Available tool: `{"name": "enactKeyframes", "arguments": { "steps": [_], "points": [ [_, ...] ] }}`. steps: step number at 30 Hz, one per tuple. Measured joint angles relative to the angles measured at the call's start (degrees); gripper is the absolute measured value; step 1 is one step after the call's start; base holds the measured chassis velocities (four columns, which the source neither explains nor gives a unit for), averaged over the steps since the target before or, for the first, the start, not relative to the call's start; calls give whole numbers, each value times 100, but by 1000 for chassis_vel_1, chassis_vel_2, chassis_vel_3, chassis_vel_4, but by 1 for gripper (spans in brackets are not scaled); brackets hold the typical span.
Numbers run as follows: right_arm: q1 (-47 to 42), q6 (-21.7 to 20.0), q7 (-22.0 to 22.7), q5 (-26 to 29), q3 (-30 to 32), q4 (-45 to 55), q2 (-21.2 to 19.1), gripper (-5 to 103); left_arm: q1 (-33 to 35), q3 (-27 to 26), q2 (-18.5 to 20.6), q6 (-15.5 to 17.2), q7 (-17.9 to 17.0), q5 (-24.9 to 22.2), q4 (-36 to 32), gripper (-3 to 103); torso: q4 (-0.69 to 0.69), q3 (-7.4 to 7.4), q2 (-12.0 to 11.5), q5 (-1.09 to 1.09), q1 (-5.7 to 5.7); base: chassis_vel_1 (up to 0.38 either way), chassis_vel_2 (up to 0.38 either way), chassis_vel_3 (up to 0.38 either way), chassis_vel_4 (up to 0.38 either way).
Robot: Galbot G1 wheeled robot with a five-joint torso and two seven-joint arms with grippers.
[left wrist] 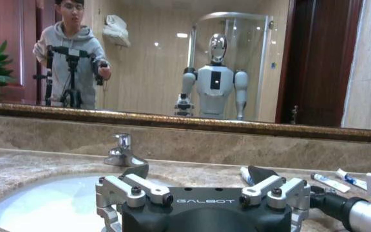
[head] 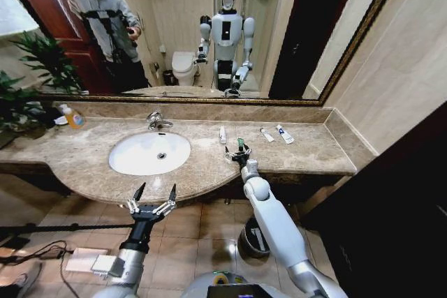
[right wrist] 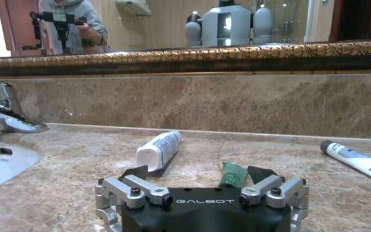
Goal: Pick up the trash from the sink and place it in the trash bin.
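We see right gripper [head: 237,151] w/ jaws spread over the dark green piece [right wrist: 234,174] on the worktop [head: 307,148] beside the sink [head: 149,153], left gripper [head: 154,195] jaws spread at worktop's front edge.

Sink [head: 133,162] white, faucet [head: 155,121] chrome. Tabletop [head: 307,151] beige-brown marble, veined. Tubes [head: 284,134] white with blue marks. Green piece [right wrist: 235,173] dark green. Soap bottle [head: 72,116] orange-yellow, white pump. Trash bin [head: 246,241] black. Mirror frame [right wrist: 237,50] gold-patterned.

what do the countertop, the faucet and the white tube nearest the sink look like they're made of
Countertop: polished beige-brown marble or similar stone, going by its veined mottling and sheen.
Faucet: chrome-plated metal, mirror-bright.
White tube: probably soft plastic, smooth with printed blue marks.
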Motion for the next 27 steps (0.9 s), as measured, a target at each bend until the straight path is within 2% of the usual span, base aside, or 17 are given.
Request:
{"name": "enactKeyframes", "arguments": {
  "steps": [2, 4, 7, 8, 11, 12, 13, 14, 16, 17, 20, 21, 23, 24, 26, 27],
  "points": [
    [16, -6, -4, 2, 13, -52, -10, 95, 0, 0, 0, 0, 0, 0, 0, 100, 0, 0, 0, 0, 0, 0, 0, 0, 0],
    [19, -6, -5, 2, 26, -72, -13, 95, 0, 0, 0, 0, 0, 0, 0, 100, 0, 0, 0, 0, 0, 0, 0, 0, 0],
    [1, 5, -13, 3, 44, -111, -30, 79, 0, 0, 0, 0, 0, 0, 0, 100, 0, 0, 0, 0, 0, 0, 0, 0, 0],
    [1, 5, -13, 3, 44, -111, -30, 79, 0, 0, 0, 0, 0, 0, 0, 100, 0, 0, 0, 0, 0, 0, 0, 0, 0],
    [-19, 66, 1, 1, 81, -143, -30, 63, 0, 0, 0, 0, 0, 0, 0, 100, 0, 0, 1, 0, 0, 0, 0, 0, 0],
    [-50, 69, 1, -1, 83, -130, -34, 63, 0, 0, 0, 0, 0, 0, 0, 100, 0, 0, 1, 0, 0, 0, 0, 0, 0],
    [-86, 69, 0, -6, 87, -120, -38, 57, 0, 0, 0, 0, 0, 0, 0, 100, 0, 0, 1, 1, 0, 0, 0, 0, 0],
    [-86, 69, 0, -6, 87, -120, -38, 57, 0, 0, 0, 0, 0, 0, 0, 100, 0, 0, 1, 1, 0, 0, 0, 0, 0],
    [-131, 83, -1, -9, 113, -114, -30, 47, 0, 0, 0, 0, 0, 0, 0, 100, 0, 0, 1, 1, 0, 0, 0, 0, 0],
    [-131, 83, -1, -9, 113, -114, -30, 47, 0, 0, 0, 0, 0, 0, 0, 100, 0, 0, 1, 1, 0, 0, 0, 0, 0],
    [-174, 90, -1, -9, 129, -55, -23, 30, 0, 0, 0, 0, 0, 0, 1, 100, 0, 0, 1, 0, 0, 0, 0, 0, 0],
    [-174, 90, -1, -9, 129, -55, -23, 30, 0, 0, 0, 0, 0, 0, 1, 100, 0, 0, 1, 0, 0, 0, 0, 0, 0],
    [-198, 86, 1, -6, 126, 0, -30, 21, 0, 0, 0, 0, 0, 0, 0, 100, 0, 0, 1, 1, 0, 0, 0, 0, 0],
    [-198, 86, 1, -6, 126, 0, -30, 21, 0, 0, 0, 0, 0, 0, 0, 100, 0, 0, 1, 1, 0, 0, 0, 0, 0],
    [-218, 83, 0, 6, 114, 69, -46, 13, 0, 0, 0, 0, 0, 0, 0, 100, 0, 0, 1, 1, 0, 0, 0, 0, 0],
    [-225, 78, 0, 15, 109, 105, -56, 13, 0, 0, 0, 0, 0, 0, 0, 100, 0, 0, 1, 1, 0, 0, 0, 0, 0]
  ]
}}
